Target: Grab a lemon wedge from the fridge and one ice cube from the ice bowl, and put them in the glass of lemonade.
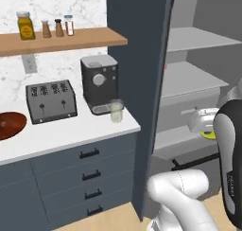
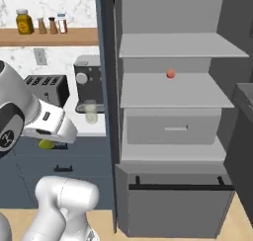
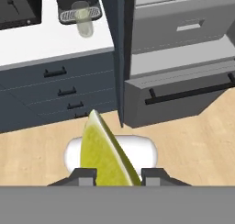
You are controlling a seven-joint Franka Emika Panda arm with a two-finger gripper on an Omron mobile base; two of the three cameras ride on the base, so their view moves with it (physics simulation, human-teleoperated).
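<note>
Lemon wedge (image 3: 104, 152) sat pinched between the two dark tips of my pincer (image 3: 117, 176), its thin edge pointing up toward twelve o'clock in the hand view. I judged I held it that way so it would stay put on the way to the drink. In the right base view a dab of yellow showed beneath the white hand, at about nine o'clock in the picture.

I had the fridge (image 2: 175, 111) standing open with its grey shelves bare except for a small red fruit (image 2: 170, 74) on the middle shelf, so the wedge was already out of it.

From the left base view, the glass of lemonade (image 1: 116, 111) stood on the white worktop (image 1: 66, 135), just in front of the coffee machine (image 1: 98, 83), with the toaster (image 1: 50, 101) toward nine o'clock of it and the ice bowl (image 1: 9, 125) at the far left edge.

My arm was folded low in front of the open fridge, the hand tilted downward so its camera looked over the wooden floor and the drawer fronts, well apart from the glass.
</note>
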